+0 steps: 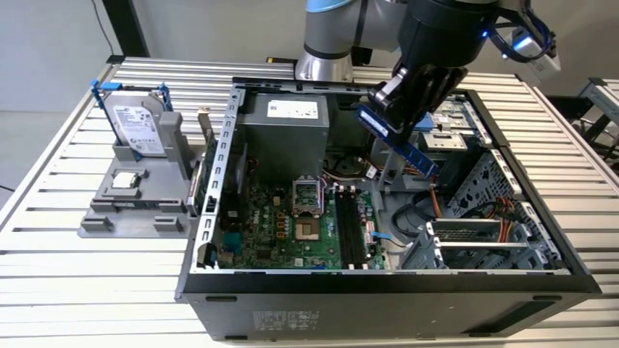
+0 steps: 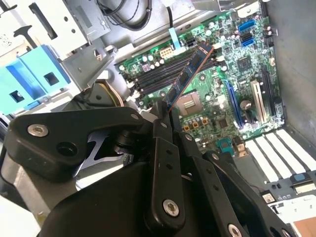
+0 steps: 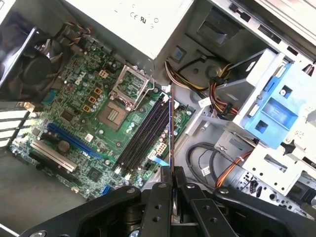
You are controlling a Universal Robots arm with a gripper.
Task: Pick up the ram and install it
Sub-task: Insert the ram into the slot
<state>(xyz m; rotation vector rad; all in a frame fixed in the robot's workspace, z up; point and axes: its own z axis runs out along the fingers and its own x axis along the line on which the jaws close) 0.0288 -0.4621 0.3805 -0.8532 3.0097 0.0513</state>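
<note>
Already the gripper is clamped near the middle of the ram, holding it tilted in the air over the open computer case, so pick-up looks done, while the memory slots beyond look empty and installation is not yet done.

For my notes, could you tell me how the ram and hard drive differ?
The ram is a thin dark strip; the hard drive is a silver box. The ram hangs tilted in the gripper over the motherboard; the hard drive stands on end in a grey holder.
</note>
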